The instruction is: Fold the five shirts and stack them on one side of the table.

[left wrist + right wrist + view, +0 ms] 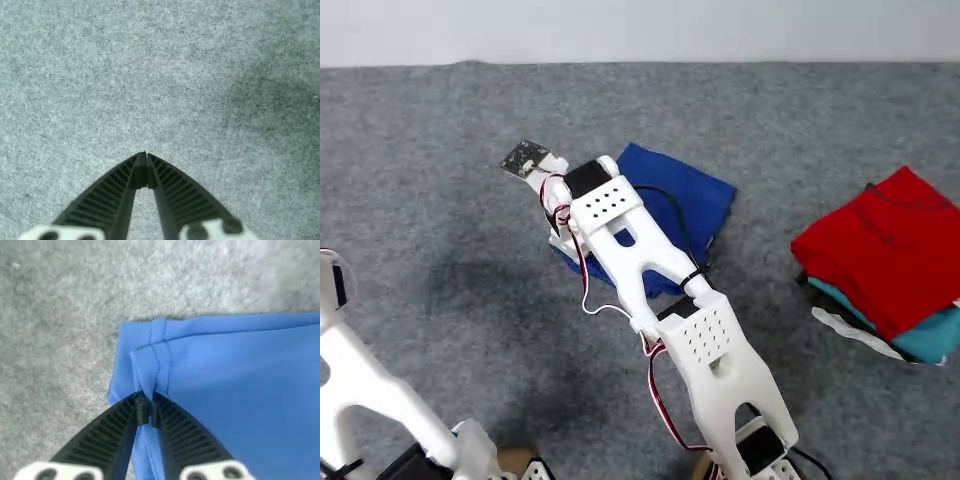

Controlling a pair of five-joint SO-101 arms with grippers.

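Observation:
A blue shirt lies partly folded in the middle of the grey table, with the right arm stretched over it. My right gripper is shut on a hemmed edge of the blue shirt near its corner. A stack of folded shirts sits at the right edge, a red shirt on top, a teal one and darker layers beneath. My left gripper is shut with nothing in it, over bare carpet-like table. The left arm stands at the near left.
The table is covered in grey textured fabric. A white wall runs along its far edge. Open room lies on the left half and between the blue shirt and the stack.

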